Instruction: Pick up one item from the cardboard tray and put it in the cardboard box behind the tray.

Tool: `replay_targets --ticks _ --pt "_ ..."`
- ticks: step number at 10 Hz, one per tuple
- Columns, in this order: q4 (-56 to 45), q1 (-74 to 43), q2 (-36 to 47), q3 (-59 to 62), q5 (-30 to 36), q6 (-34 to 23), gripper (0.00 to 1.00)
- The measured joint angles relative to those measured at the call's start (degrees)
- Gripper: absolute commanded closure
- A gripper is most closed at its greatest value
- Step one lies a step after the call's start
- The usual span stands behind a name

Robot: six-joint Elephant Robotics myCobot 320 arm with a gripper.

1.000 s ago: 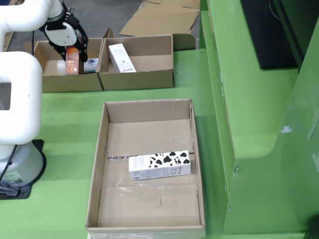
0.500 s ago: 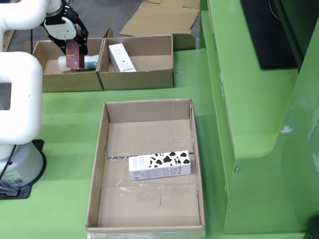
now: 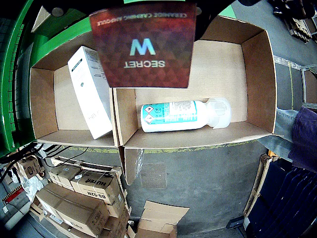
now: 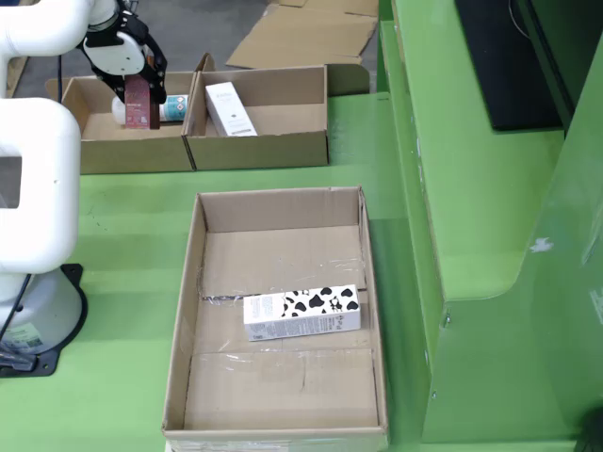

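Overhead view: the pincer (image 4: 138, 87) pinches a dark red carton (image 4: 141, 102), hanging over the left cardboard box (image 4: 94, 151) behind the tray (image 4: 188, 311). The placing step seems in hand; the next move likely calls for lowering and letting go beside the one white spray bottle (image 3: 185, 115) lying there. One white carton (image 4: 229, 108) sits in the right box (image 4: 283, 146); one cow-patterned carton (image 4: 301, 313) remains in the tray on the green desk (image 4: 122, 235).

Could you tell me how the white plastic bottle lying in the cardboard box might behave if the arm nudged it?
The white plastic bottle with the teal label lies on its side, so it would probably roll towards a wall of its cardboard box. Its round, smooth-looking body may slip under a light push. It seems rigid rather than floppy.
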Motion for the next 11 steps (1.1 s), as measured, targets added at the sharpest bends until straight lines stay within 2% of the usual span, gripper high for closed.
replay_targets --ticks 6,11 --pt "0.0 -0.09 0.0 0.0 0.0 0.0 0.0" --pt "0.0 -0.09 0.0 0.0 0.0 0.0 0.0"
